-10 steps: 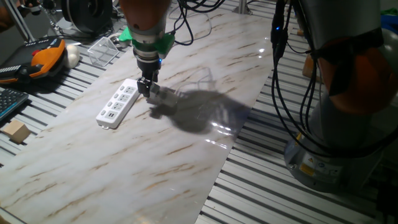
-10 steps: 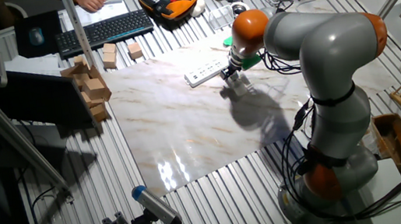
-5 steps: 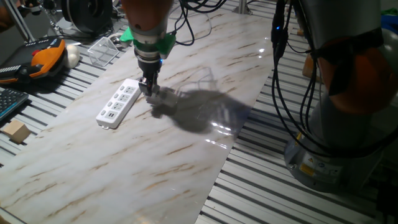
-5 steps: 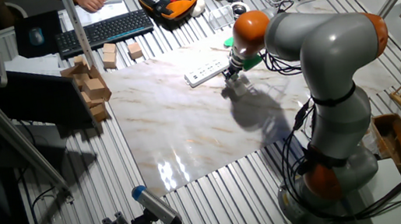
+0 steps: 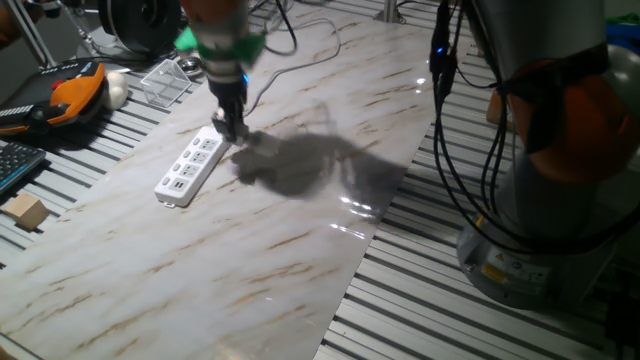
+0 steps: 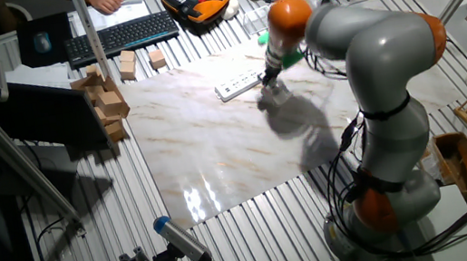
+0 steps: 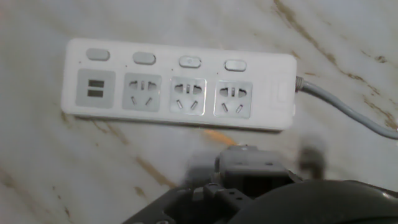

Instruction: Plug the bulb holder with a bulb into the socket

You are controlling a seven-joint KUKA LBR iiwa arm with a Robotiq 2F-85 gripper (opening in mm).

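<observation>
The socket is a long white power strip lying on the marble board. It also shows in the other fixed view. In the hand view the power strip shows three outlets, a USB panel, a row of buttons and its cable on the right. My gripper hangs beside the strip's cable end, pointing down, and also shows in the other fixed view. It is shut on a grey stubby bulb holder, blurred at the bottom of the hand view, just in front of the strip. The bulb is hidden.
A clear plastic box, an orange-black pendant and a wooden block lie left of the board. A keyboard and stacked wooden blocks stand beyond it. The arm's cables hang at the right.
My gripper has risen a little with the holder, still beside the strip's cable end. The strip has not moved.
</observation>
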